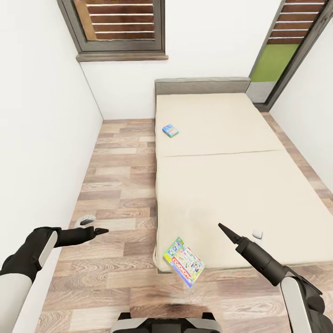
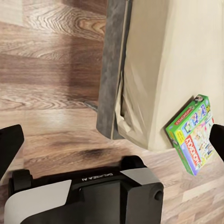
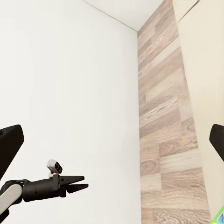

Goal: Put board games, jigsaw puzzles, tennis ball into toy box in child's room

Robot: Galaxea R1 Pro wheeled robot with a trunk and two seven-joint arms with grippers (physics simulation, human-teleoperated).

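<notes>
On the bed (image 1: 231, 185), a small blue board game (image 1: 170, 131) lies near the left edge of the beige mattress, toward the headboard. A white and green board game with a red banner (image 1: 185, 261) rests tilted over the bed's near left corner; it also appears in the left wrist view (image 2: 193, 135). My left gripper (image 1: 99, 230) hovers open over the wood floor left of the bed, with nothing between its fingers (image 2: 9, 144). My right gripper (image 1: 224, 230) hangs open and empty above the mattress's near end, right of the tilted box. The table and toy box are out of view.
A white wall runs close along the left, leaving a strip of plank floor (image 1: 120, 185) between it and the bed. The grey headboard (image 1: 201, 85) stands against the far wall between dark-framed windows (image 1: 120, 23). My own base (image 1: 162, 321) is at the bed's foot.
</notes>
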